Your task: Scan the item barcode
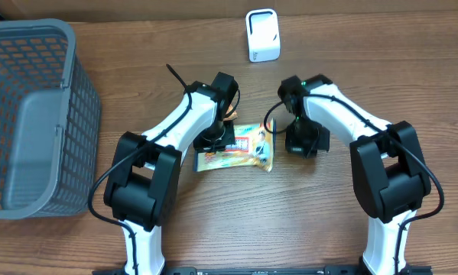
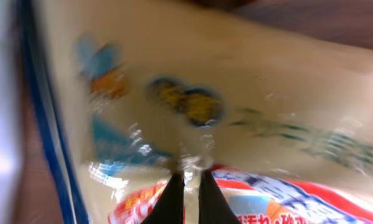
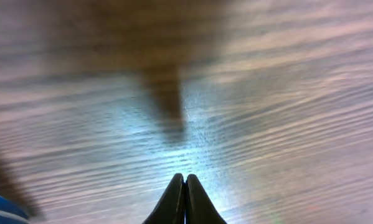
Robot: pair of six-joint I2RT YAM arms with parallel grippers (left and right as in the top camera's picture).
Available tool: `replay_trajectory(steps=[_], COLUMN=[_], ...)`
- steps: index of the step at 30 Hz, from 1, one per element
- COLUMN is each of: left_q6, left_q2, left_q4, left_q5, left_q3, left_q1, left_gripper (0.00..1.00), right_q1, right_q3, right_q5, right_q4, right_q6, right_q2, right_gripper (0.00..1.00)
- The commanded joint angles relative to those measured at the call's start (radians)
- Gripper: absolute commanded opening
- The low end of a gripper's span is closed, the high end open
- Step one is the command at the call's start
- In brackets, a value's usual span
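Left pincer (image 2: 186,175) over packet (image 1: 248,147), lengthwise left-right

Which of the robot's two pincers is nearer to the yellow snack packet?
Left. The left pincer is right on the snack packet, tips touching its wrapper; the right pincer hangs over bare table just off the packet's right end.

Left pincer (image 2: 187,178) nips the glossy packet (image 2: 267,81); its print is blurred.
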Motion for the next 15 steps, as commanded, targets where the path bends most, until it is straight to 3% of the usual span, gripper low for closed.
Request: replay_trajectory(steps=[1,5,8,12,15], left_q6=[0.006,0.005,0.006,-0.004,-0.038], left_q2=[0.052,0.051,0.051,0.052,0.052], left_q4=[-0.106,-0.220,-0.243,-0.233,-0.237], left_q5=[-0.088,-0.061,-0.064,-0.061,-0.060], left_q3=[0.092,0.241,0.305,0.317,0.317], left_q1=[0.018,0.018,0.020,0.048,0.097], left_gripper=[0.04,0.04,0.04,0.04,0.04], right_q1=[-0.003,-0.003,-0.003,0.004,0.013], right_q3=[0.131,0.209,0.221,0.221,0.209], right_q5=[-0.024,-0.179,-0.311,-0.450,-0.457], right_q4=[0.002,0.048,0.132,0.212,0.274], right_q6=[-0.045,-0.155,-0.288,-0.466,-0.496], right_q2=[-0.004,-0.004,-0.004,-0.004,-0.003], right_gripper=[0.04,0.17,0.35,0.45,0.54])
